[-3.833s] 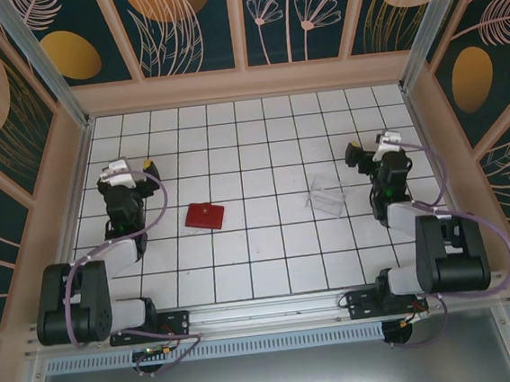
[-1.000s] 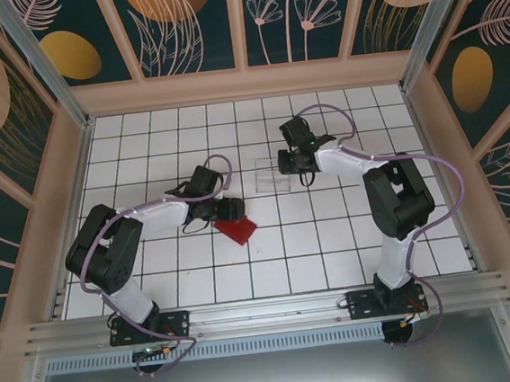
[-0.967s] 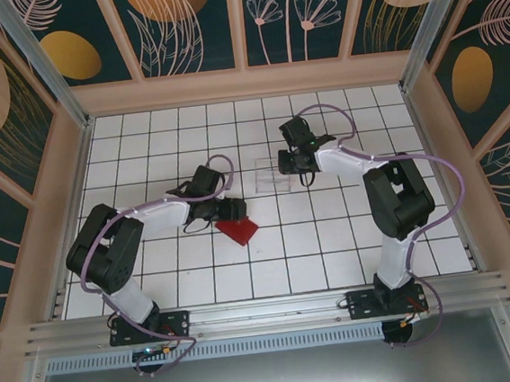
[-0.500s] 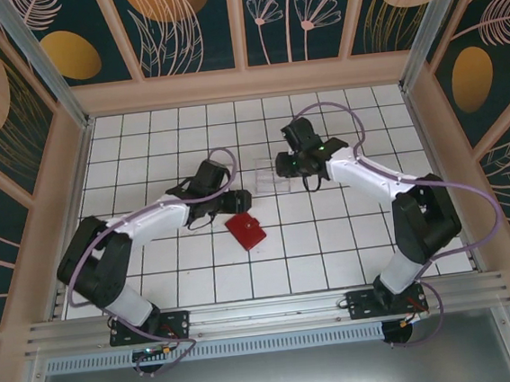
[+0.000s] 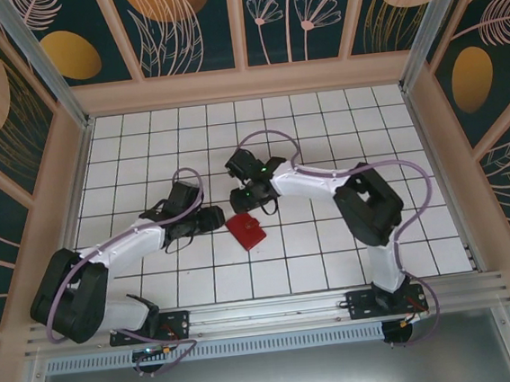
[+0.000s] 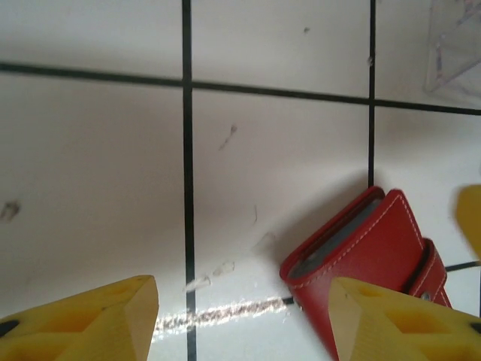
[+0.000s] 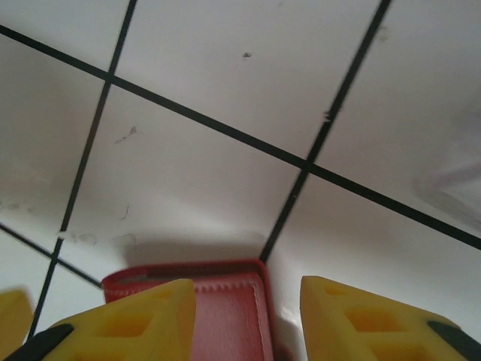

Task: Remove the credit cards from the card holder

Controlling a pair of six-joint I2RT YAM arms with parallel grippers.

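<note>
The left gripper hangs low over the white tiled table. Its yellow fingers stand wide apart with bare tile and a corner of the card holder between them. Its claw is open and holds nothing.

Just to its right lies the card holder, a little left of the table's middle and turned at a slant to the black tile lines. It is a flat red case with pale stitching along its edges. It is folded shut, with a red strap across one end. A thin grey strip shows in its open side; whether that is lining or a card I cannot tell.

The right gripper is just behind the case, tips pointing down at its far edge. Its jaws are parted and clamp nothing.

A piece of clear plastic sits beyond the case. To the right the tiles lie bare up to the wooden wall.
</note>
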